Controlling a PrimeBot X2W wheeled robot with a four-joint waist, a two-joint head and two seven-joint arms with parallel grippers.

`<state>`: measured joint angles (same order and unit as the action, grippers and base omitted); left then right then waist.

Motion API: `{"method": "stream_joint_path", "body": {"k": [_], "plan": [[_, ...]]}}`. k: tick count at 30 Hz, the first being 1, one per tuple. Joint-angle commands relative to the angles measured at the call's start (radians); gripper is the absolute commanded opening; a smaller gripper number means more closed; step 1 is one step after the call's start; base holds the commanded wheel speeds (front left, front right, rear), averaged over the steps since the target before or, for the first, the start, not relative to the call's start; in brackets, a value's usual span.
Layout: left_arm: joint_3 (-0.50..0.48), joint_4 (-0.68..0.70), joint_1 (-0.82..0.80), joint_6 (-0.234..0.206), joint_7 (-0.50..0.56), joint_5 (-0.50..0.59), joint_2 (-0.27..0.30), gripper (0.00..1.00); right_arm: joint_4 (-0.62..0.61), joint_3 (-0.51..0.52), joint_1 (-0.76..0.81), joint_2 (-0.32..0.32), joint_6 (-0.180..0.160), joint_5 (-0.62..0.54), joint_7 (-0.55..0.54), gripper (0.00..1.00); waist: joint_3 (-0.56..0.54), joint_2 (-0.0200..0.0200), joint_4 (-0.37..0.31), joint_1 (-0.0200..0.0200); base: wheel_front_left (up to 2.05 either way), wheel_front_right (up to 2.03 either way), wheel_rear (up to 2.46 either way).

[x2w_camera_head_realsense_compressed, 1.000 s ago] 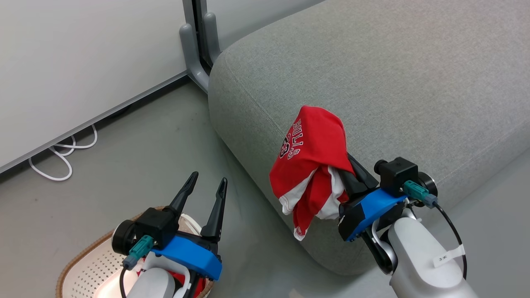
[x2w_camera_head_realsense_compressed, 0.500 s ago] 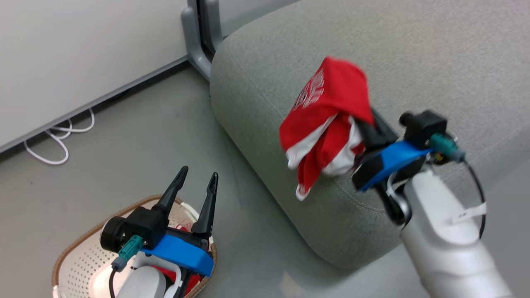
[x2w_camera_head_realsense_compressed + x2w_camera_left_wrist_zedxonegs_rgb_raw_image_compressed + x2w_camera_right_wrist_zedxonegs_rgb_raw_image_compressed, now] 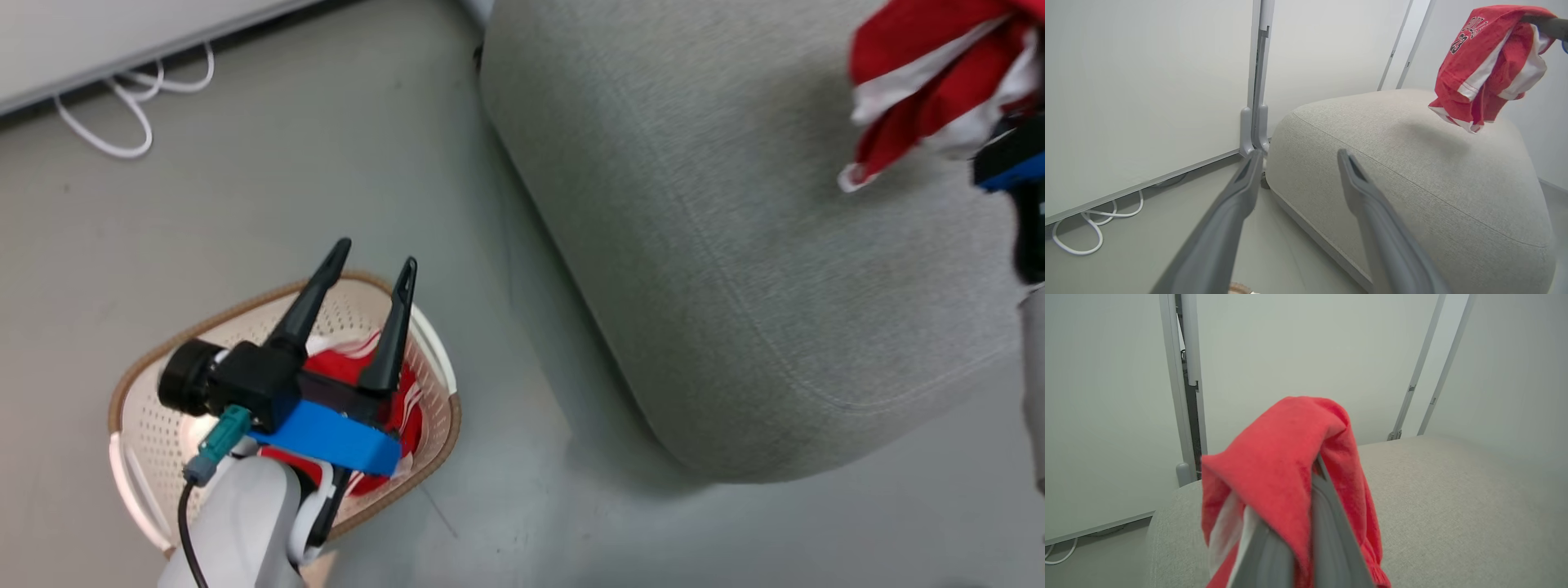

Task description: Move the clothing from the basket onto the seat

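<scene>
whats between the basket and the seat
Only a strip of bare grey floor separates the basket from the seat; nothing lies on it. The head view shows this.

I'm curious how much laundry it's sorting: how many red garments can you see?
2. One red jersey with white trim hangs from the right fingers above the grey fabric seat; another red garment lies in the cream perforated plastic basket. More may hide beneath it.

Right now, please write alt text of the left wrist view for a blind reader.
A red jersey hangs in the air over the grey seat, at upper right. In front, the open, empty left claw points toward the seat.
</scene>
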<state>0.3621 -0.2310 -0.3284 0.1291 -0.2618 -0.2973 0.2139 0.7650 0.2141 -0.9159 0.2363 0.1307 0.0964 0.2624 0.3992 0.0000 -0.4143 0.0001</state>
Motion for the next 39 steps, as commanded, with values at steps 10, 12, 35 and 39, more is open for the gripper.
{"method": "stream_joint_path", "body": {"k": [10, 12, 35, 39], "plan": [[0.013, 0.074, -0.130, 0.002, -0.005, 0.021, 0.016, 1.00, -0.004, 0.225, -0.067, 0.081, 0.000, -0.083, 0.004, 0.00, 0.238, 0.0000, 0.147, -0.0001, 0.00, 0.00, 0.00], [0.019, 0.083, -0.148, 0.002, -0.005, 0.027, 0.014, 1.00, 0.005, 0.263, -0.074, 0.076, 0.000, -0.094, 0.004, 0.00, 0.261, 0.0000, 0.158, -0.0001, 0.00, 0.00, 0.00], [-0.008, 0.086, -0.155, 0.002, -0.005, 0.036, 0.012, 1.00, 0.054, 0.370, -0.069, 0.004, 0.000, -0.213, 0.004, 1.00, 0.284, 0.0000, 0.168, -0.0001, 0.00, 0.00, 0.00], [-0.005, 0.083, -0.154, 0.002, -0.005, 0.034, 0.010, 1.00, 0.066, 0.357, -0.068, 0.013, 0.000, -0.214, 0.004, 1.00, 0.277, 0.0000, 0.169, -0.0001, 0.00, 0.00, 0.00]]}}
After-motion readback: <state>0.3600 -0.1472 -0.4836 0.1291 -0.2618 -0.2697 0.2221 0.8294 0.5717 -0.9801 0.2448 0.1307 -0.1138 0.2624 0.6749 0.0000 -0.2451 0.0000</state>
